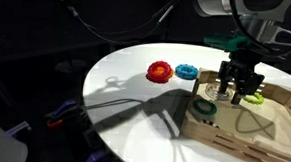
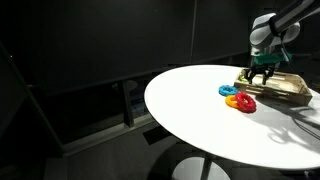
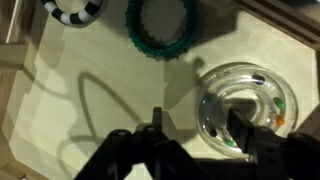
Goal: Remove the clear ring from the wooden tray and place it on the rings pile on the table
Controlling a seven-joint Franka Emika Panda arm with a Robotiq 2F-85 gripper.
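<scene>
The clear ring lies flat in the wooden tray; it shows faintly in an exterior view. My gripper is open and low over it. One finger stands outside the ring's left wall and the other over its hole. It grips nothing. In both exterior views the gripper hangs over the tray. The rings pile, a red toothed ring and a yellow ring, lies on the white table beside the tray.
A dark green ring lies in the tray near the clear ring. A lime-green ring lies on the tray's far side. A black-and-white object sits at the wrist view's top edge. The tray has low raised sides.
</scene>
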